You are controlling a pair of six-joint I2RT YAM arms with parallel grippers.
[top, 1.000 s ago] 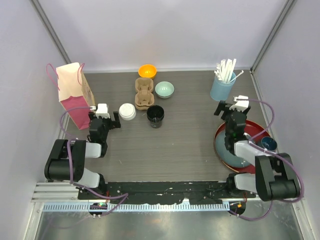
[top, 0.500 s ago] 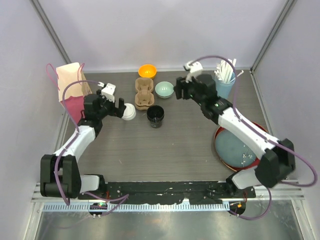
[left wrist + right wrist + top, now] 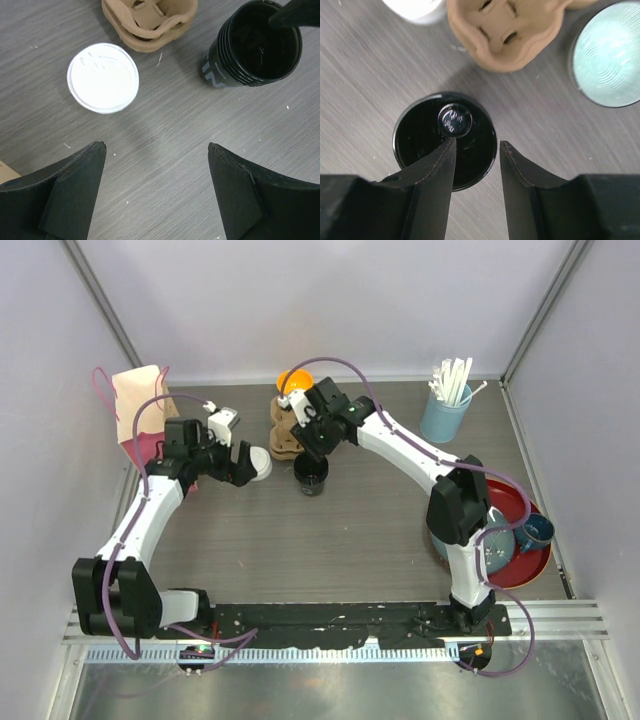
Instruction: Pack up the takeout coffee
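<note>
Grey bench, left pincer stood wide open, empty, near the white-lidded cup, right pincer hung half open astride the open black cup rim, both cups beside a cardboard carrier.

From above, my right pincer hides the far rim of the black cup and part of the cardboard carrier. My wrist view crops the white lid and green bowl.

My right tool has swung from over the red tray at the right to the far middle and now hangs over the open black cup, its jaws drawn narrower. My left tool has reached farther out, up beside the lidded cup.
</note>
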